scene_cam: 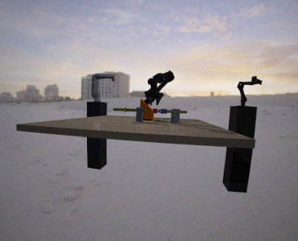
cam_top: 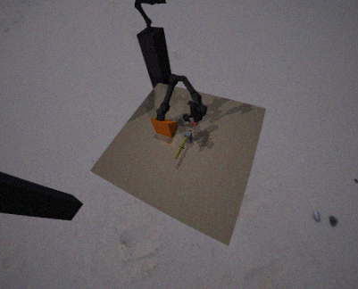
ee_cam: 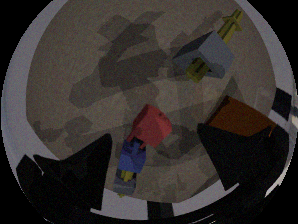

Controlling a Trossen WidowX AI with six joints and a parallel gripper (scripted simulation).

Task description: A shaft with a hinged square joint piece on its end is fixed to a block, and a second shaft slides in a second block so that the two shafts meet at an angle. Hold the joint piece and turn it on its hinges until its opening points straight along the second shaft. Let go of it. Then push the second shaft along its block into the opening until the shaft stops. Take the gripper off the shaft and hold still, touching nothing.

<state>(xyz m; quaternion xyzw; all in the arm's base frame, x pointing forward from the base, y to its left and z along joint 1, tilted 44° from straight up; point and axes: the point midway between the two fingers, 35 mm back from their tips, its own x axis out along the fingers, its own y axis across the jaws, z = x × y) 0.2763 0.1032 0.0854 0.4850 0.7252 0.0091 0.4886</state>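
The red square joint piece [ee_cam: 152,125] [scene_cam: 155,111] sits on a blue hinge part [ee_cam: 132,157] [scene_cam: 163,111] at the end of the fixed shaft. Its open end faces a grey block [ee_cam: 206,55] [scene_cam: 139,114] [cam_top: 188,135] that carries the yellow second shaft [ee_cam: 229,26] [scene_cam: 123,109] [cam_top: 181,148]. There is a gap between that shaft's tip and the joint piece. The fixed shaft's own grey block [scene_cam: 175,115] stands on the far side of the joint. My gripper [ee_cam: 156,133] [scene_cam: 153,100] [cam_top: 193,119] is open and empty, just above the joint piece, with a finger on either side of it.
The arm's orange base [cam_top: 164,127] [scene_cam: 147,110] [ee_cam: 240,117] stands close beside the joint. Everything sits on a tan table top [cam_top: 200,192] [scene_cam: 99,128]. Dark pillars [cam_top: 154,53] [scene_cam: 240,149] stand at the table's edges.
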